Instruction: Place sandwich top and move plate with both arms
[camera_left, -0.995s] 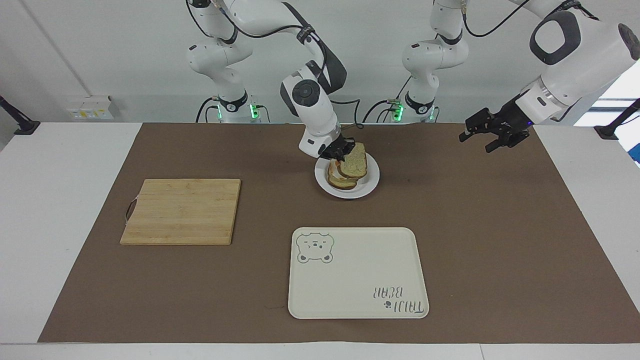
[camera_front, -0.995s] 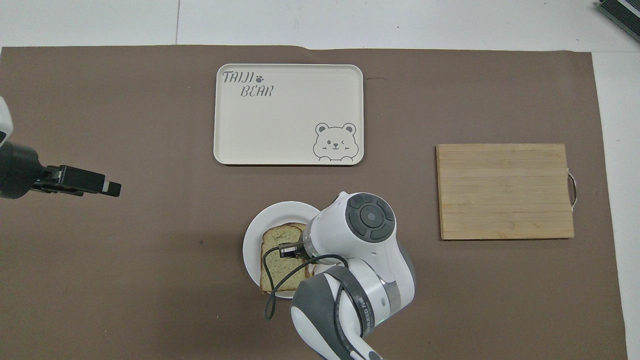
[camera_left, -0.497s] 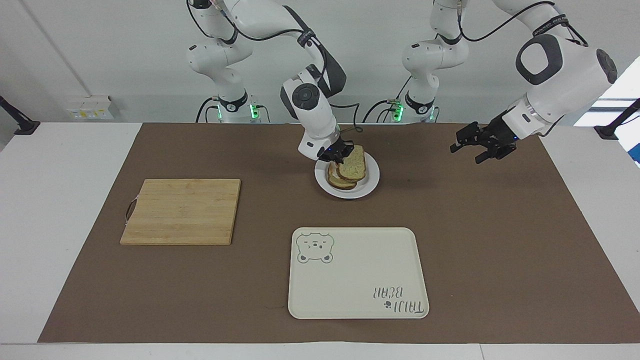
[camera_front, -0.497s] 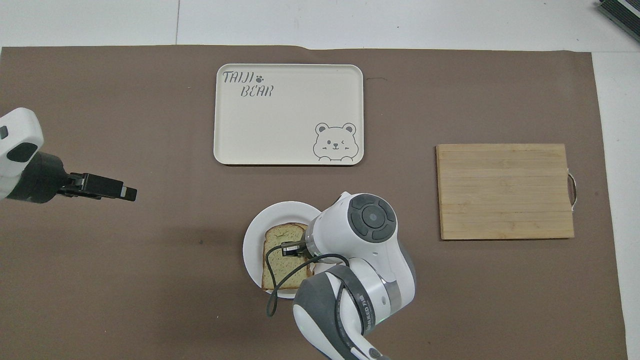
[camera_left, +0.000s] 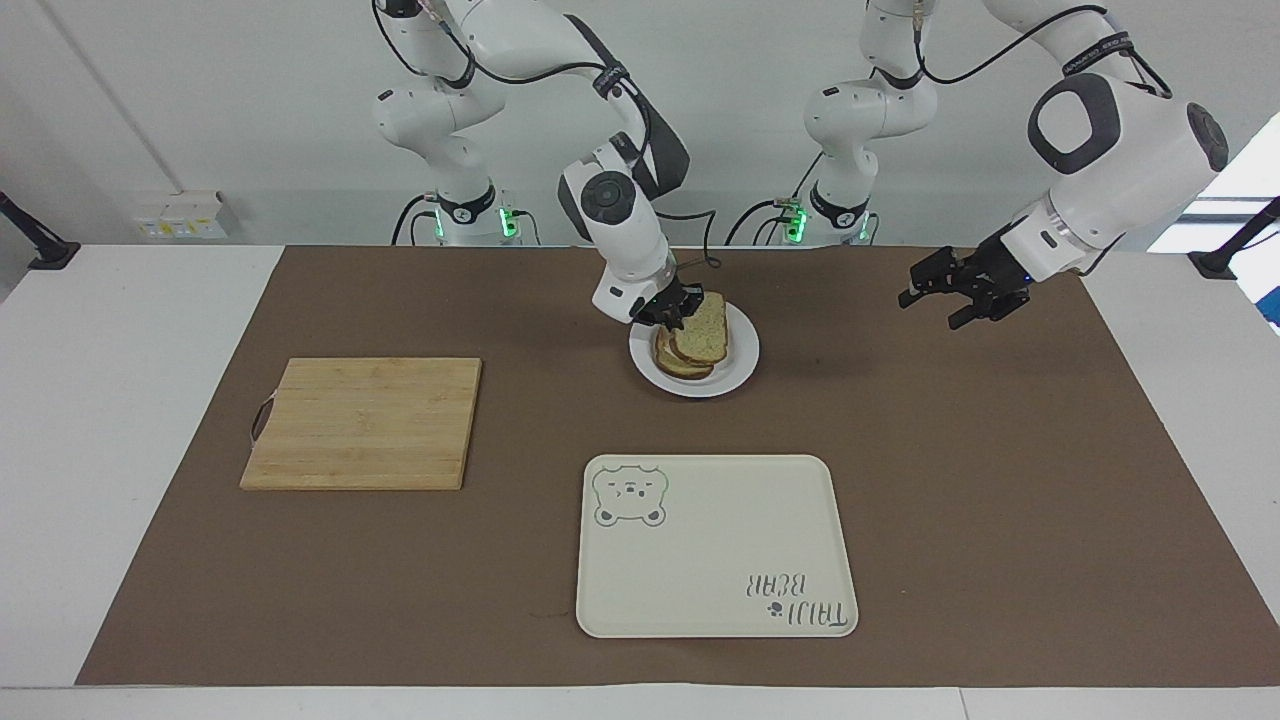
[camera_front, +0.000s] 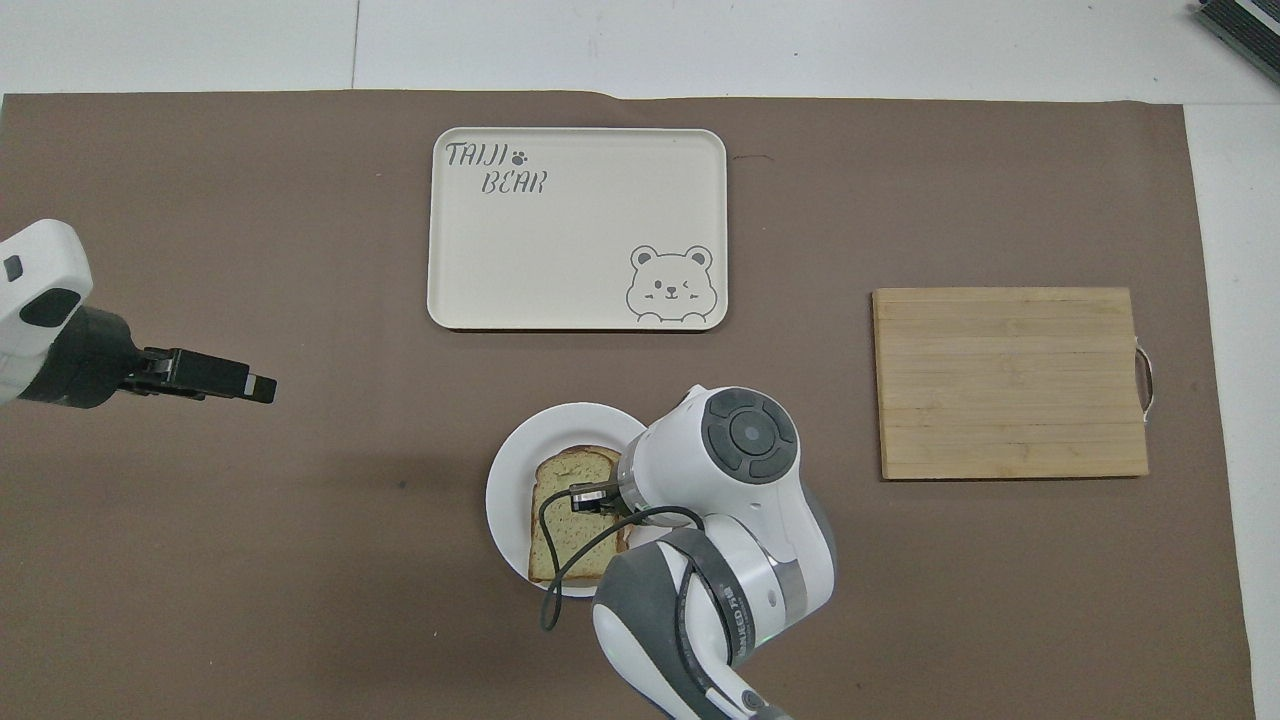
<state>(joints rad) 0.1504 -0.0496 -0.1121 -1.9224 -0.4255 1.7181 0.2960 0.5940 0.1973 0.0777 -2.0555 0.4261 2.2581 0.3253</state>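
Landmark: small round white plate (camera_left: 694, 365), on the brown mat toward the robots.

- Pale wooden chopping board (camera_left: 364, 423): well apart from the plate, toward the right arm's end of the table, bare.
- Right gripper (camera_left: 672, 310): at the plate's robot-side edge, clenched on the edge of the speckled tan slice of bread with a brown crust, the sandwich top (camera_left: 703, 331). The slice lies tilted on the lower slices stacked on the plate, not yet flat.
- Cream rectangular tray with a bear drawing (camera_left: 715, 545): farther from the robots than the plate, nothing on it.
- Left gripper (camera_left: 958, 293): waiting in the air, well apart from the plate toward the left arm's end, fingers spread, holding nothing.

Risks, as judged: released while tilted, the top slice could slide off the stack or land skewed. A sideways drag on withdrawal could shift the lower slices or nudge the plate. Uneven lifting by the two arms later could tip the stack.

View differences: the facing view shows the tilt and the layers beneath. Overhead, the right arm's wrist hides the grip, and only the top slice's face (camera_front: 570, 515) shows on the plate (camera_front: 510, 480).
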